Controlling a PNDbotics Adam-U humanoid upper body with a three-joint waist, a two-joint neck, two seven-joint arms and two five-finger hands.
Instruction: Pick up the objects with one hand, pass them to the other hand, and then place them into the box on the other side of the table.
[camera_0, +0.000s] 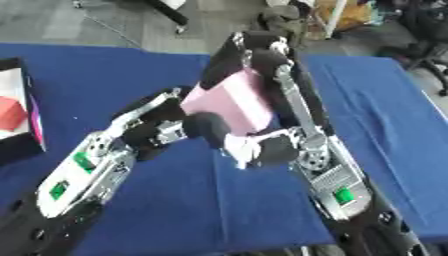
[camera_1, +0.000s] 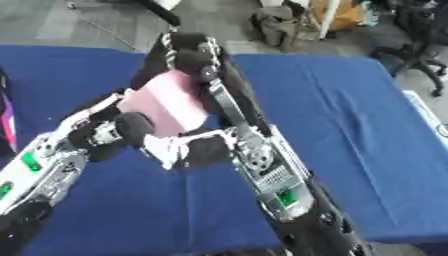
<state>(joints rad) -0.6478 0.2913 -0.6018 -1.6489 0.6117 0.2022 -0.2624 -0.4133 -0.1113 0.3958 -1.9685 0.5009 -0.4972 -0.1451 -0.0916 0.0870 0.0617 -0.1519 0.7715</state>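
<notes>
We are looking down on a blue table (camera_0: 131, 75). Above its middle, we are holding a pink block (camera_0: 232, 100) in our right hand (camera_0: 271, 90), whose long fingers are curling over the block's far top edge while the thumb is pressing below. Our left hand (camera_0: 162, 122) is meeting the block's lower left corner, fingers bent against it. At the far left edge a box (camera_0: 22, 107) is sitting, with a red thing (camera_0: 10, 112) inside.

Pink block (camera_0: 234, 101), blue tablecloth (camera_0: 376, 107), red object (camera_0: 10, 113) in the box (camera_0: 24, 142).
</notes>
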